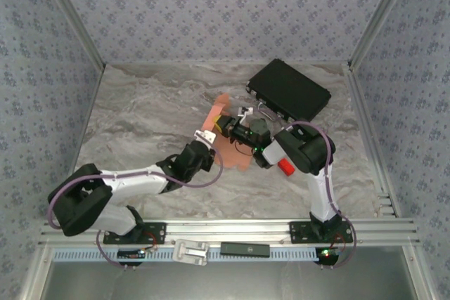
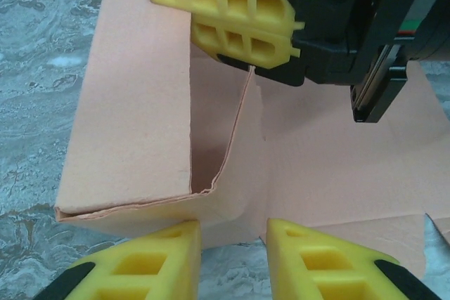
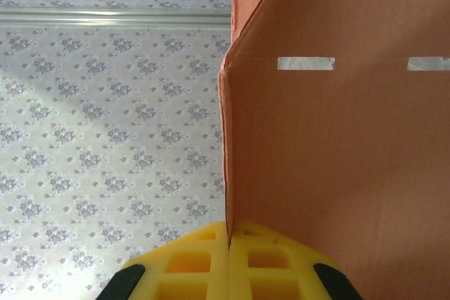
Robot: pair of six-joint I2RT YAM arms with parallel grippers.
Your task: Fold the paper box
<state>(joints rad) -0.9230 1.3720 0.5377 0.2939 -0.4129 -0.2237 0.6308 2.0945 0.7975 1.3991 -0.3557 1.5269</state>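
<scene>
The marble table (image 1: 140, 117) is spreading across the top view, with the black case (image 1: 288, 89) lying at its upper right. The partly folded paper box (image 2: 140, 103) is lying at the centre, lower left of the case, one panel standing upright. The right gripper (image 3: 228, 228) is pinching that panel's edge, jaws closed. The left gripper (image 2: 233, 226) is hovering at the box's lower edge, jaws narrowly apart, gripping nothing.

clear: table (image 1: 133, 110) L side | obst: black case (image 1: 290, 89) far-R | paper box (image 1: 235, 154) ctr
</scene>
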